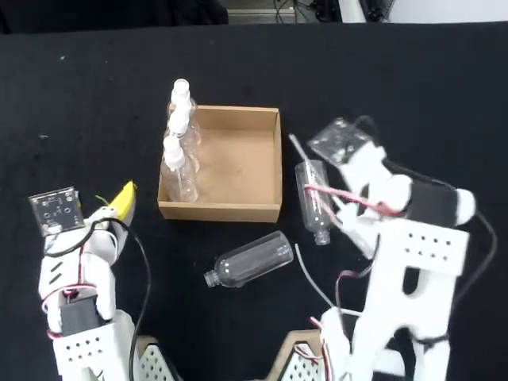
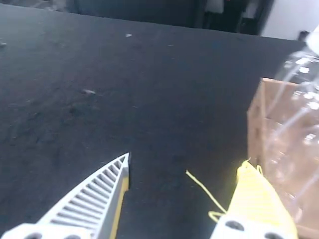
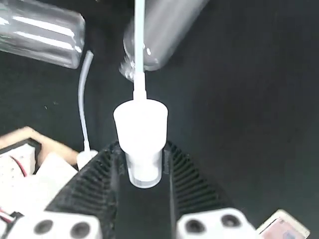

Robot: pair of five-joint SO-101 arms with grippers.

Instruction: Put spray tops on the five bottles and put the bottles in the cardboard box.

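Three bottles (image 1: 179,151) with white spray tops stand along one side of the cardboard box (image 1: 246,167). Two open bottles lie on the black table: one (image 1: 248,260) in front of the box, one (image 1: 312,198) beside it. My right gripper (image 1: 348,216) is shut on a spray top (image 3: 141,142), whose tube (image 3: 139,40) lies over the bottle (image 3: 164,27) beside the box, just off its mouth. A loose spray top (image 1: 311,278) lies on the table near that arm. My left gripper (image 2: 184,191) stands open and empty over the table, close to the box's corner (image 2: 256,129).
The right arm's white base (image 1: 405,302) stands close in front of the loose spray top (image 3: 82,109). The left arm (image 1: 79,278) stands at the front left. Bare black cloth spreads to the far left and behind the box.
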